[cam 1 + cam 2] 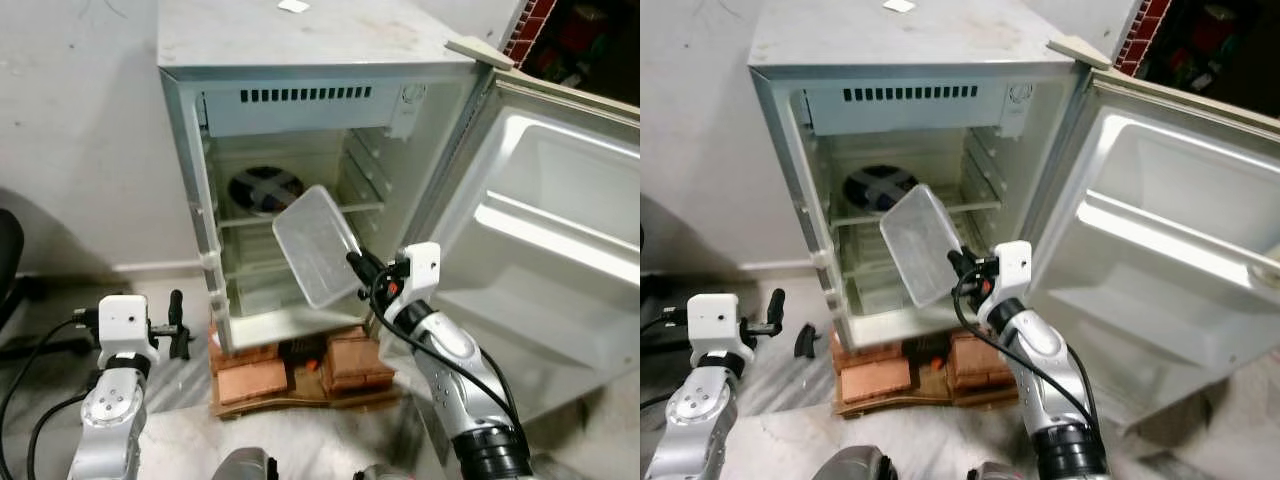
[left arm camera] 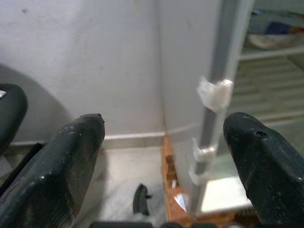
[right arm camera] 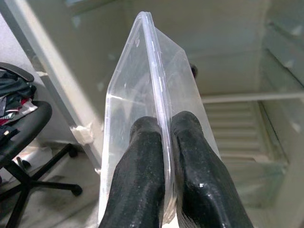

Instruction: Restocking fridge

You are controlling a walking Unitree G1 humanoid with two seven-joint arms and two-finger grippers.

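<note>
1. Your right gripper (image 1: 358, 262) is raised in front of the open fridge (image 1: 300, 60), its two black fingers (image 3: 142, 180) pinched tight on the rim of a clear plastic container (image 1: 318, 245).
2. The container is tilted on edge, held in the air before the fridge's middle and lower shelves, touching neither.
3. A dark patterned bowl (image 1: 265, 190) sits on the upper wire shelf, behind the container.
4. The fridge door (image 1: 545, 230) is swung wide at your right; the fridge rests on bricks (image 1: 345, 365).
5. Your left gripper (image 1: 178, 322) hangs low beside the fridge's left wall, fingers (image 2: 71, 166) spread wide apart, holding nothing.
</note>
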